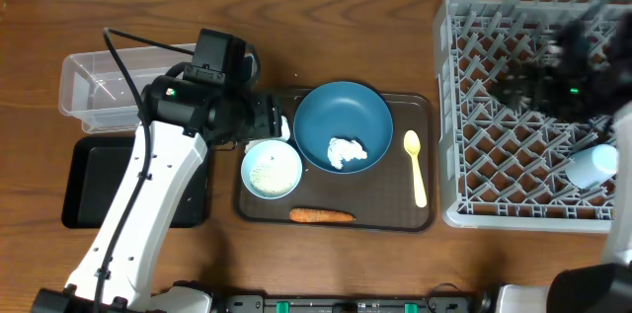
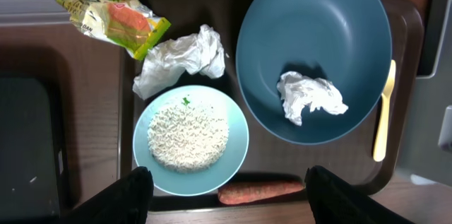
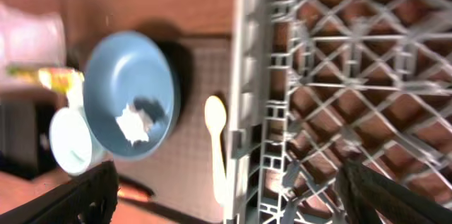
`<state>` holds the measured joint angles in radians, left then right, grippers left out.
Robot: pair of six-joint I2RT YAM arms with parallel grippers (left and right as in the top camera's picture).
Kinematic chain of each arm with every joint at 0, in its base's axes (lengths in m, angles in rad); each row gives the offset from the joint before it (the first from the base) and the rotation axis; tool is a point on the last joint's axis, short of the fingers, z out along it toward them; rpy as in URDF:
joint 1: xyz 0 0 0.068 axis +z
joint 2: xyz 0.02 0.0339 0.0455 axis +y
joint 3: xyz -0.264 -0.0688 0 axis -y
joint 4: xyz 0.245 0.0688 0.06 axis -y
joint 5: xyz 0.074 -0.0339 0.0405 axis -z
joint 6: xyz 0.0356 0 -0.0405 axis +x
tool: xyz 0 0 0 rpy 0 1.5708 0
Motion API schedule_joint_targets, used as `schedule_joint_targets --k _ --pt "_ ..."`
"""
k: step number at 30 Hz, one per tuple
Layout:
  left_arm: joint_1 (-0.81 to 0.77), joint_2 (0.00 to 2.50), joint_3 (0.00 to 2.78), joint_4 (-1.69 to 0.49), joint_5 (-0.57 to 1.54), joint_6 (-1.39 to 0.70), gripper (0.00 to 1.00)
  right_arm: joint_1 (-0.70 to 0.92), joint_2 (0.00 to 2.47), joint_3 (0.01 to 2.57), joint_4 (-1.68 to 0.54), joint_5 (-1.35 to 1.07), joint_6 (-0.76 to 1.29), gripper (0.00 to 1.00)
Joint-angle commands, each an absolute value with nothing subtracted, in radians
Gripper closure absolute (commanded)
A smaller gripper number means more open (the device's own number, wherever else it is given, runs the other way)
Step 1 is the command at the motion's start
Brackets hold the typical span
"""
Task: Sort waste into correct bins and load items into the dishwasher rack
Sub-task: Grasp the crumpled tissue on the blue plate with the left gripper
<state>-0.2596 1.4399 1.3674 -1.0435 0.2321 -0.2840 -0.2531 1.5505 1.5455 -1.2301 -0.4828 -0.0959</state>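
On the brown serving tray stand a dark blue plate holding a crumpled tissue, a pale bowl of white rice grains, a yellow spoon and an orange carrot. A second tissue and a green-and-orange snack wrapper lie at the tray's left end. My left gripper hangs open above the second tissue, behind the bowl, and holds nothing. My right gripper, blurred, is open over the grey dishwasher rack, where a light blue cup lies.
A clear plastic tub stands at the far left, with a shallow black tray in front of it. The rack's left wall rises just beside the spoon.
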Motion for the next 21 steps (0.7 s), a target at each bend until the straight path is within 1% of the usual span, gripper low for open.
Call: schedule_joint_targets --k 1,4,13,21 --pt "-0.289 1.452 1.368 -1.03 0.223 -0.226 0.28 -0.152 1.561 1.555 -1.234 -0.287 -0.067 0.02" --pt "-0.335 1.477 1.362 -0.997 0.223 -0.187 0.28 -0.106 1.562 1.555 -1.233 -0.156 0.015 0.01" --pt "-0.498 1.641 1.362 -0.827 0.221 -0.033 0.28 -0.07 1.562 1.555 -1.24 -0.161 0.014 0.01" --pt "-0.565 1.819 1.362 -0.784 0.207 -0.033 0.28 -0.07 1.563 1.555 -1.241 -0.161 0.014 0.01"
